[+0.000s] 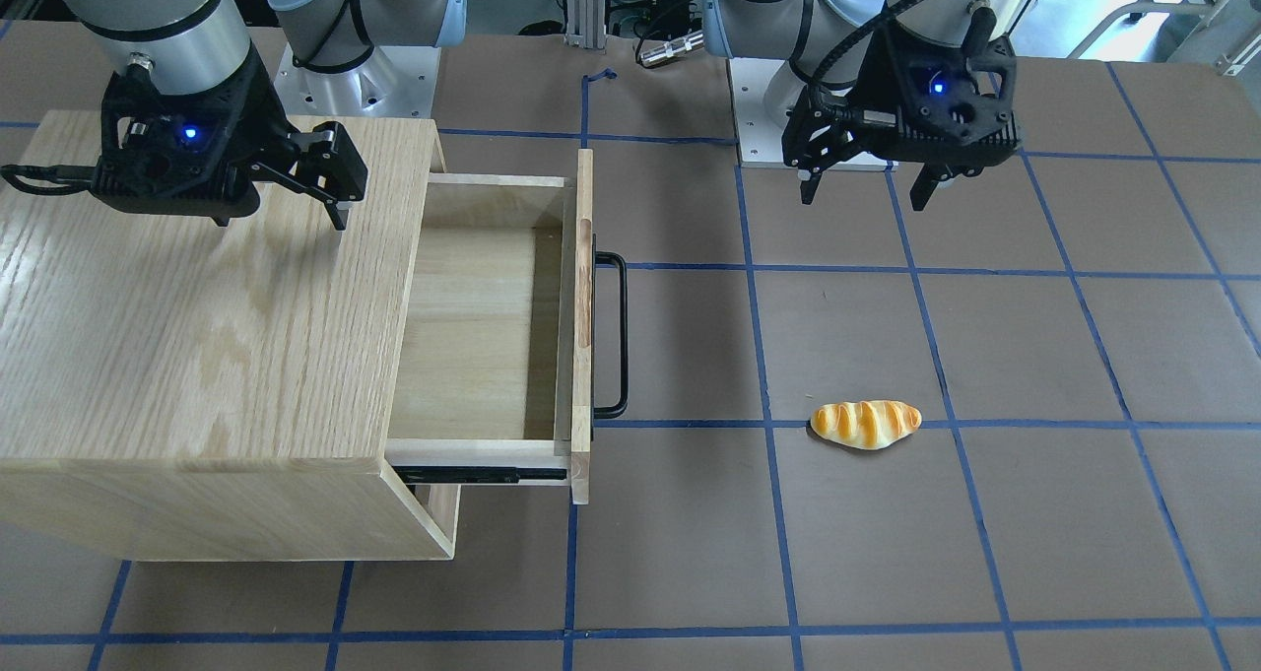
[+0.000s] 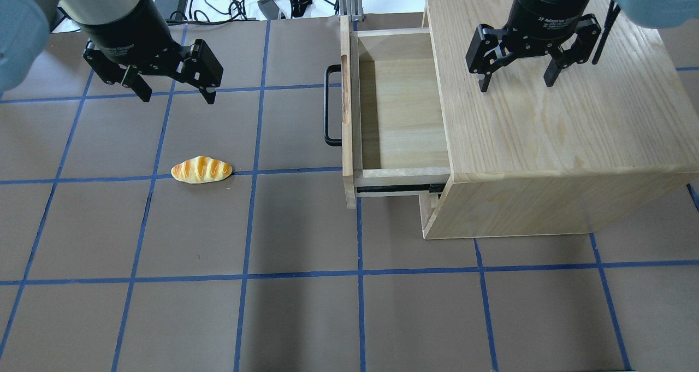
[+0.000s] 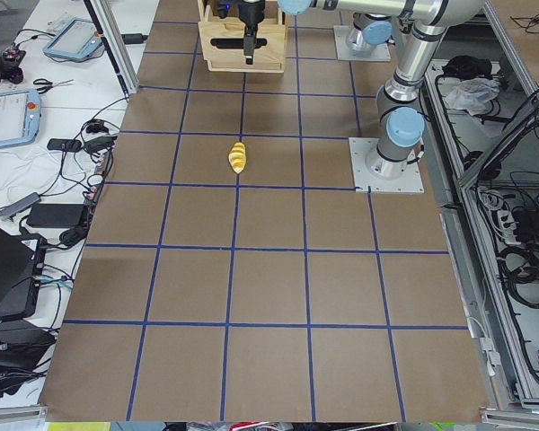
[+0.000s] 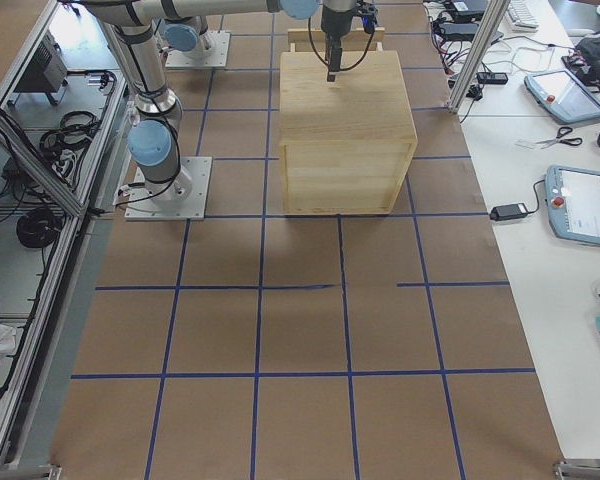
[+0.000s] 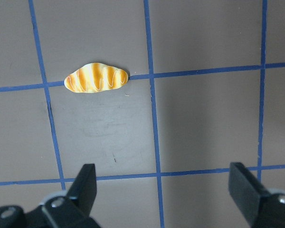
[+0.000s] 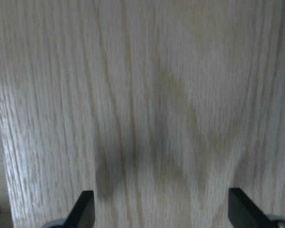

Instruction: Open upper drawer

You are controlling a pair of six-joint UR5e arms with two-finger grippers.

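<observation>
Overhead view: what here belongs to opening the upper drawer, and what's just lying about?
Job: upper drawer, pulled out; its black handle; right gripper, open above the cabinet.
Lying about: bread roll on the table; left gripper, open, above the table near it.

striped bread roll (image 2: pixel 201 170) on blue tape line (image 2: pixel 284 171), large oak cabinet (image 2: pixel 551 142)

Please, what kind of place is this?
Probably a robotics lab or test cell. The left arm and right arm are mounted on a table with a blue tape grid. Teach pendants lie on side benches. The only props are an oak cabinet and a bread roll.
</observation>
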